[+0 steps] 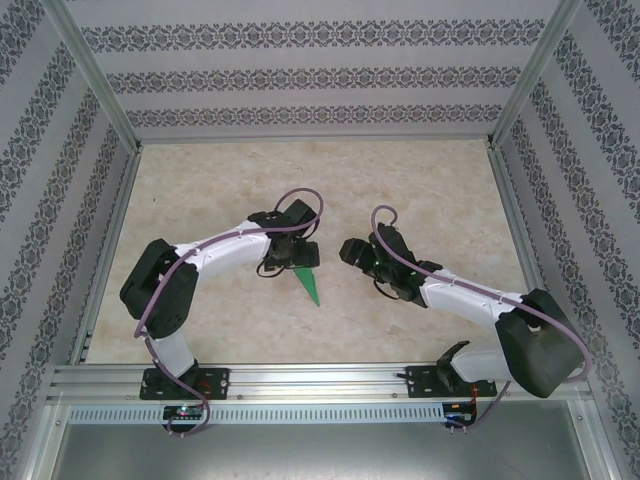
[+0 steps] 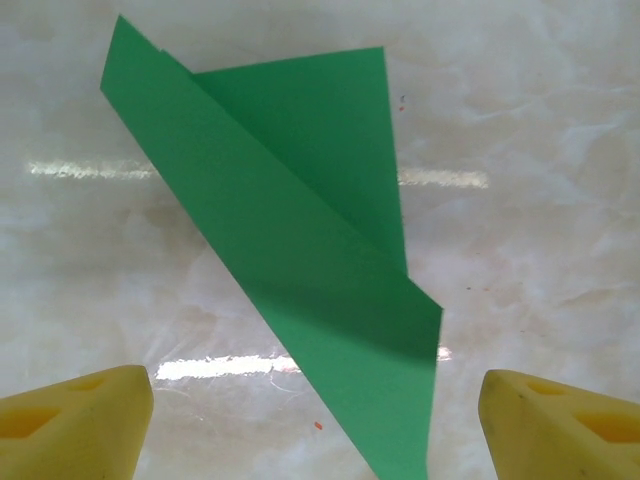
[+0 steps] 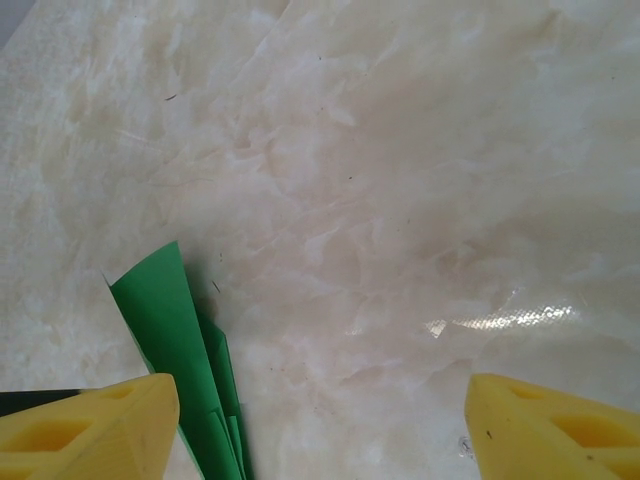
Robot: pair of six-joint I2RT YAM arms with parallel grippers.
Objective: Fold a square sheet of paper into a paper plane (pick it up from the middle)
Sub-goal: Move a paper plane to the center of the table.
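Paper plane lies flat on the table at centre frame; left gripper and right gripper both gape wide, holding nothing.

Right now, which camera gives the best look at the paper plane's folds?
Left wrist: the paper plane lies mid-frame, its overlapping flaps and crease plain. Top external shows it as a small dart; right wrist catches one end at lower left.
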